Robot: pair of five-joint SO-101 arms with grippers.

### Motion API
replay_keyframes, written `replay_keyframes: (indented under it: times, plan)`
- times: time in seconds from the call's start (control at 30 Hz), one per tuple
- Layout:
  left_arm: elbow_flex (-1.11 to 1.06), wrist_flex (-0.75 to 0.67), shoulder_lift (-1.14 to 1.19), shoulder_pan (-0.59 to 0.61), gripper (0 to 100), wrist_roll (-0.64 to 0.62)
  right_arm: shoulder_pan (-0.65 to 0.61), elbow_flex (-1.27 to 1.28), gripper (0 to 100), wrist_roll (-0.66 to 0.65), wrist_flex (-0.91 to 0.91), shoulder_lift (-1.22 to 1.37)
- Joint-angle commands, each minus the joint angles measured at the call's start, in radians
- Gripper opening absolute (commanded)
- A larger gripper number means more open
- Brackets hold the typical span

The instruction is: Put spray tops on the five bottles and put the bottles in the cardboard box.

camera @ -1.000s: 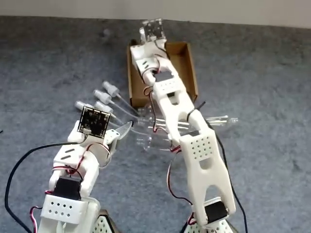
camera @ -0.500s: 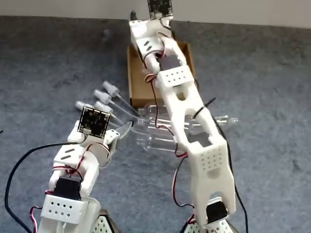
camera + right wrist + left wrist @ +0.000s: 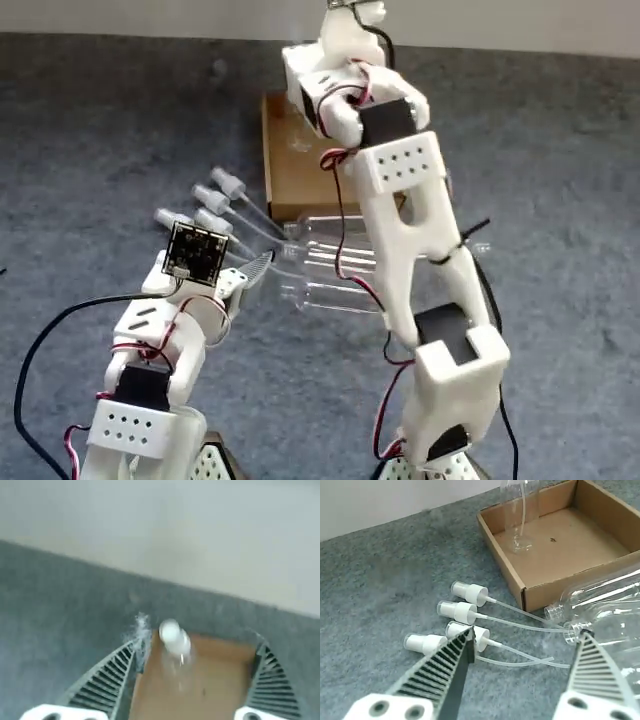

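Several loose white spray tops (image 3: 457, 611) with long tubes lie on the grey carpet, also seen from above (image 3: 215, 203). Several clear bottles (image 3: 322, 292) lie on their sides between the arms, necks toward the tops (image 3: 600, 597). My left gripper (image 3: 525, 632) hangs open just above the tops and bottle necks, holding nothing. One bottle (image 3: 520, 515) stands upright in the cardboard box (image 3: 560, 540); its white spray top (image 3: 174, 635) shows from above. My right gripper (image 3: 200, 645) is open, well above that bottle and the box (image 3: 205, 685).
The box (image 3: 290, 175) sits at the back of the carpet near a pale wall. The raised right arm (image 3: 400, 200) spans from the front edge over the lying bottles to the box. Open carpet lies far left and far right.
The right arm has risen from inside the box to high above it, leaving the capped bottle standing there. The left arm has stayed put.
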State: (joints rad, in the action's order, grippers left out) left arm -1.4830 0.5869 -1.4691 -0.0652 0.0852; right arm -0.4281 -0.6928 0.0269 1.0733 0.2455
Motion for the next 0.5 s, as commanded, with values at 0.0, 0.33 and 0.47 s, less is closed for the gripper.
replay_keyframes:
  times: [0.0,0.33,0.47]
  plan:
    - [0.004,-0.043,0.005,0.016,25,0.002,-0.001,-0.07,29.2,-0.014,0.254,-0.127]
    - [0.125,0.138,0.007,0.045,25,0.006,0.114,-0.056,29.3,-0.015,0.691,-0.259]
    - [0.254,0.379,0.007,0.104,25,0.098,0.229,0.11,29.3,-0.075,0.687,-0.32]
